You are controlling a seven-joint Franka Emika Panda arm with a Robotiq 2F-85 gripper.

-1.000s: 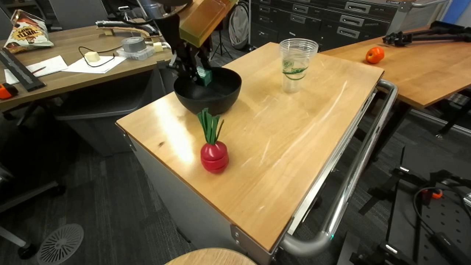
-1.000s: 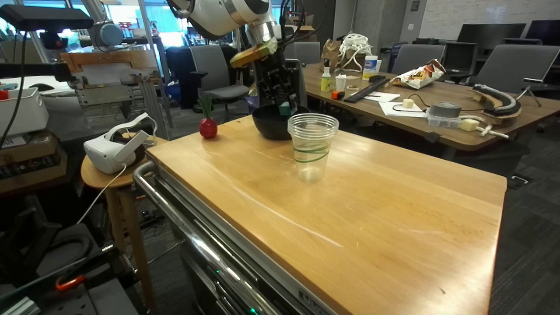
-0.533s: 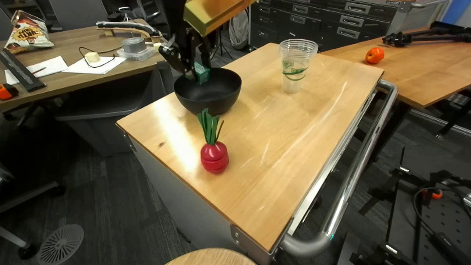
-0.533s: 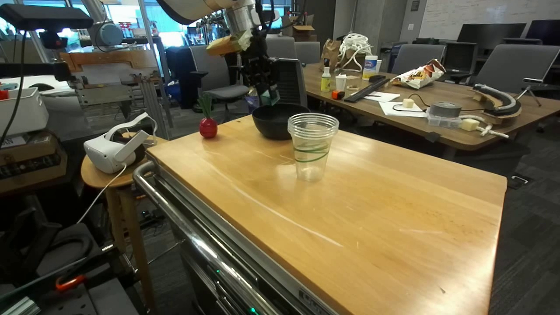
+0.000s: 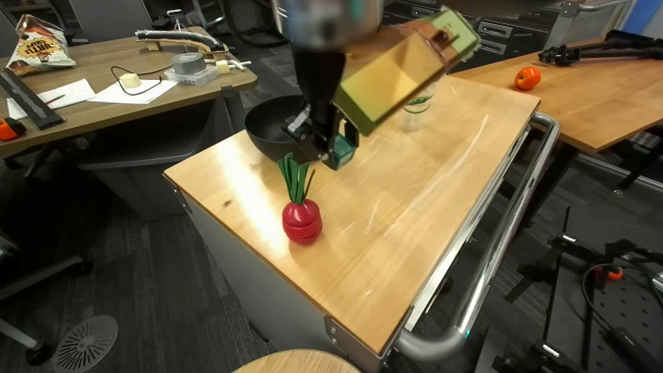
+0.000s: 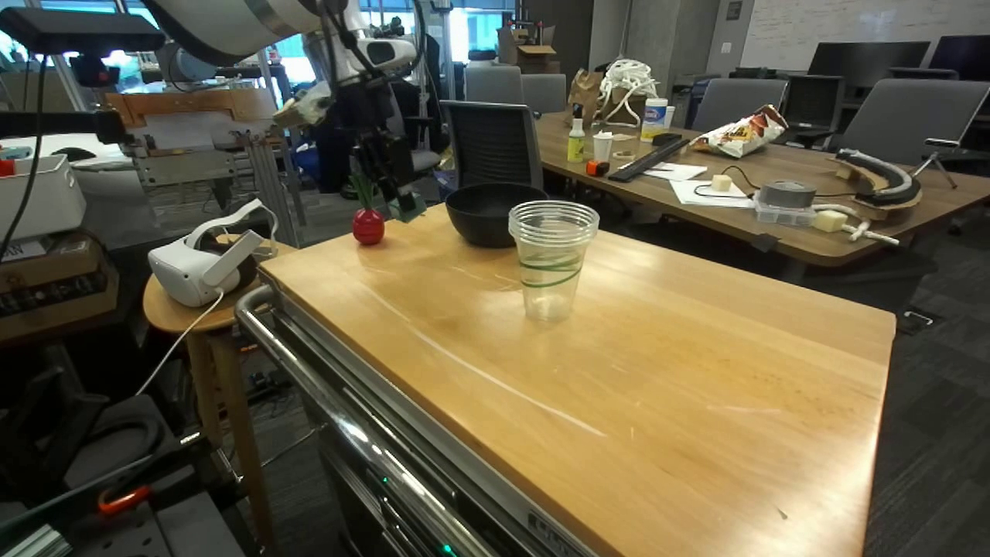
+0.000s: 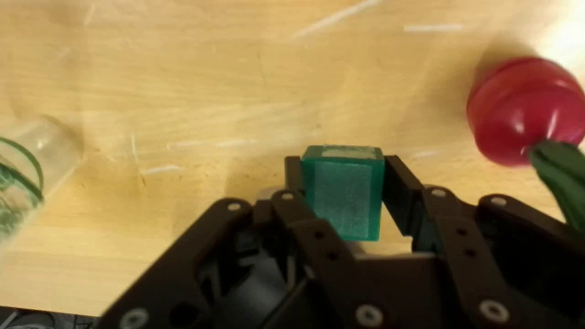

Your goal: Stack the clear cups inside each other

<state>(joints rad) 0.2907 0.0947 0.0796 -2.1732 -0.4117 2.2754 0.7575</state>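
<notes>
The clear cups (image 6: 552, 267) stand upright as one nested stack on the wooden tabletop, several rims showing close together. In an exterior view the arm covers most of these cups (image 5: 412, 118), and only the lower part shows. At the left edge of the wrist view, part of the clear cups (image 7: 50, 146) shows with green print. My gripper (image 7: 343, 187) is shut on a small green block (image 7: 345, 196), with a dark finger against each side of it. The gripper (image 5: 341, 147) hangs above the table between the black bowl and the red radish, apart from the cups.
A black bowl (image 6: 489, 220) sits behind the cups. The red toy radish (image 5: 302, 220) with green leaves (image 5: 295, 178) stands near the table's edge, close to the gripper. A metal handle bar (image 5: 497, 259) runs along one side of the wooden tabletop (image 5: 383, 243).
My gripper, with the green block in it, has moved from over the black bowl across toward the radish. The cups, bowl and radish stay where they were.
</notes>
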